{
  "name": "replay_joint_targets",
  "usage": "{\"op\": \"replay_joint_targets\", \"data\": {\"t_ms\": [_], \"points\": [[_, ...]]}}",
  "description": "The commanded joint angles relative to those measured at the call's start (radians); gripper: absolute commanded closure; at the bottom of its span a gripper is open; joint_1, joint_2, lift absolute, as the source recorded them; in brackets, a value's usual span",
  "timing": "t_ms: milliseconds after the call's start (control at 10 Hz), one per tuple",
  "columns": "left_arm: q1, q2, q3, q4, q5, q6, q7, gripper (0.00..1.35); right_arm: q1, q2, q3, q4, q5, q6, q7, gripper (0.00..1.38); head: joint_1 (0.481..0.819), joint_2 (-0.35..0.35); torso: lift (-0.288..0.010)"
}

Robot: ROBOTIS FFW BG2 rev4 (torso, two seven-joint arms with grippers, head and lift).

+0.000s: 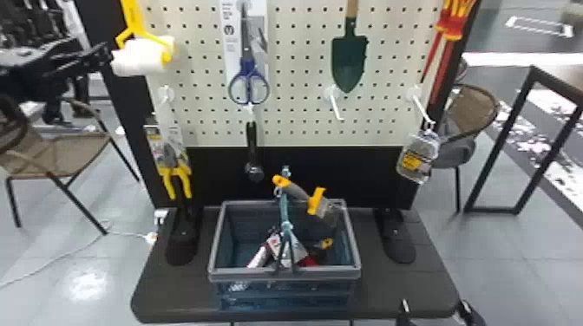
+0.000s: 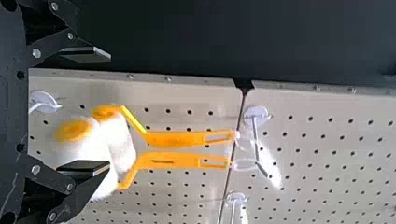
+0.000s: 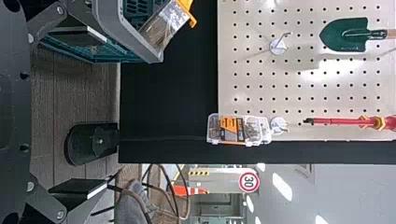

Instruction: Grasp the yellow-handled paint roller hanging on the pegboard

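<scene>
Standing wide, left tool (image 1: pixel 103 55): high on the left, just beside the rollers. In the left wrist view its fingers are spread, pinching nothing; one overlaps a white sleeve there, and I cannot tell whether they touch.
Yellow-handled paint rollers (image 2: pixel 173 139): at the left of the pegboard (image 1: pixel 299 69). The left wrist view gives two side by side, with clear loops at a hook (image 2: pixel 256 116); the head view crops the handles at its top edge. The sleeves are washed out by glare.
Yellow-handled pliers (image 1: pixel 173 173): below the rollers on a blurred card.
Blue-handled scissors (image 1: pixel 248 78): left of centre, blades up.
Black item (image 1: pixel 253 151): under the scissors, hard to make out against the dark panel.
Basket (image 1: pixel 284 274): centre of the tabletop (image 1: pixel 173 286). Red and white contents are too jumbled to name.
Brush (image 1: pixel 319 201): slanting at the basket's far side; the right wrist view brings out its bristles by the rim.
Green trowel (image 1: pixel 348 60): right of centre, blade down, handle cut off above.
Clear case (image 1: pixel 418 156): on the right, its label blurred in the head view, its small contents easier to see in the right wrist view.
Red screwdrivers (image 1: pixel 444 52): far right, their upper ends cropped.
Right tool (image 1: pixel 435 308): near right, fingers well apart with nothing between them.
</scene>
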Motion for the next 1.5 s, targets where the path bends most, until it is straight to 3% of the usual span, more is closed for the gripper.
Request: {"op": "replay_joint_targets", "data": {"t_ms": [0,200,300,500,600,700,800,900,1400], "points": [[-0.061,0.039,-0.084,0.02,0.037,0.006,0.0,0.45,-0.003,0.001,0.002,0.002,0.0,0.0,0.0,0.21,0.549,0.0,-0.1],[-0.102,0.06,-0.159,0.026,0.165,0.004,0.025,0.45,-0.005,0.004,0.002,0.005,0.001,0.0,0.0,0.21,0.549,0.0,-0.1],[-0.124,0.063,-0.188,0.029,0.171,0.0,0.026,0.45,-0.005,0.007,0.002,0.007,0.001,0.0,0.0,0.21,0.549,0.0,-0.1],[-0.165,0.071,-0.26,0.087,0.283,-0.052,0.029,0.44,-0.012,0.007,0.005,0.013,0.003,0.0,0.002,0.21,0.549,0.0,-0.1],[-0.176,0.077,-0.265,0.09,0.275,-0.042,0.026,0.48,-0.015,0.007,0.006,0.016,0.003,0.0,0.0,0.21,0.549,0.0,-0.1],[-0.176,0.082,-0.273,0.107,0.307,-0.043,0.023,0.79,-0.015,0.007,0.006,0.016,0.003,0.0,0.0,0.21,0.549,0.0,-0.1],[-0.174,0.082,-0.274,0.112,0.312,-0.043,0.022,0.93,-0.015,0.007,0.006,0.016,0.001,0.0,0.0,0.21,0.549,0.0,-0.1],[-0.176,0.083,-0.273,0.112,0.304,-0.042,0.02,1.19,-0.015,0.007,0.006,0.016,0.001,0.0,0.002,0.21,0.549,0.0,-0.1],[-0.176,0.083,-0.273,0.112,0.29,-0.032,0.014,1.21,-0.017,0.007,0.006,0.018,0.001,0.0,0.0,0.21,0.549,0.0,-0.1]]}}
